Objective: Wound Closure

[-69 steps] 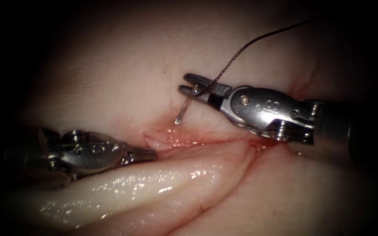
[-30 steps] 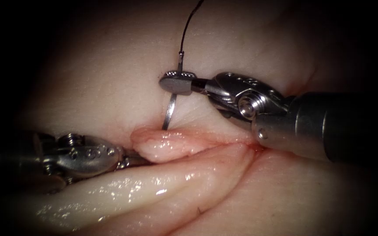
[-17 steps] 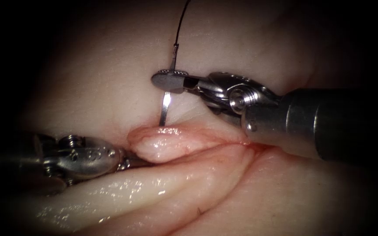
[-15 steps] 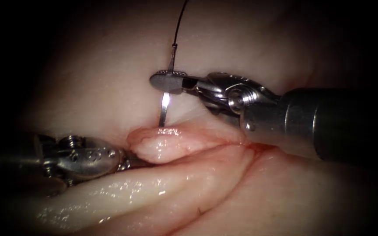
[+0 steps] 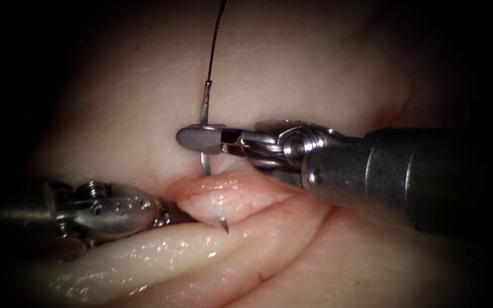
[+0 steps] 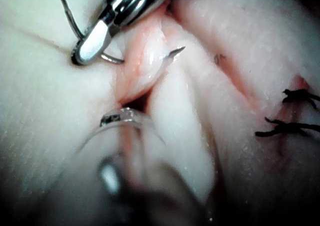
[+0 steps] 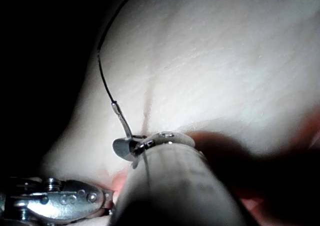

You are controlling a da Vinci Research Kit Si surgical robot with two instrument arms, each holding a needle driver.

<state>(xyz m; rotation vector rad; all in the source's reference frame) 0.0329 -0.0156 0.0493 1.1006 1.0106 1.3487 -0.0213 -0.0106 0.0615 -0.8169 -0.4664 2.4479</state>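
Your needle (image 5: 205, 122), thin, silvery and curved, stands nearly upright; its tip (image 5: 222, 225) pokes out of the tissue (image 5: 229, 194) lip, pointing down. Right tool (image 5: 201, 138) fingers pinch its rear; left tool (image 5: 164, 215) grips the lip.

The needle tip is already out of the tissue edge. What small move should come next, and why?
Probably the right tool should push the needle a little further through. The right tool grips it near the thread end, its middle is buried in the tissue edge, and the point shows in the cut. The thread trails upward.
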